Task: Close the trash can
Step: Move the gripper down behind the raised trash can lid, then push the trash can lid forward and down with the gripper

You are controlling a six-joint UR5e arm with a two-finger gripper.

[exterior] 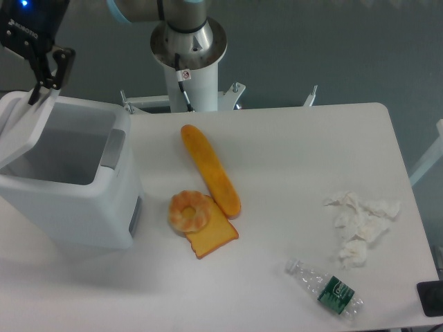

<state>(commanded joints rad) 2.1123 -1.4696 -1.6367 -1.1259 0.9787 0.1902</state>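
Observation:
The trash can (76,207) is a large white boxy bin standing at the left edge of the table, and its grey inside shows. Its flat white lid (21,131) is hinged on the left and leans partway over the opening, neither upright nor flat. My gripper (48,81) hangs above the can's back left corner. Its two dark fingers are apart with nothing between them. The lower fingertip (33,93) sits at the lid's raised edge.
A long baguette (211,169), a ring-shaped pastry (188,211) and a bread slice (214,238) lie right of the can. Crumpled tissue (360,225) and a plastic bottle (327,287) lie at the right. The arm's base (188,48) stands behind the table.

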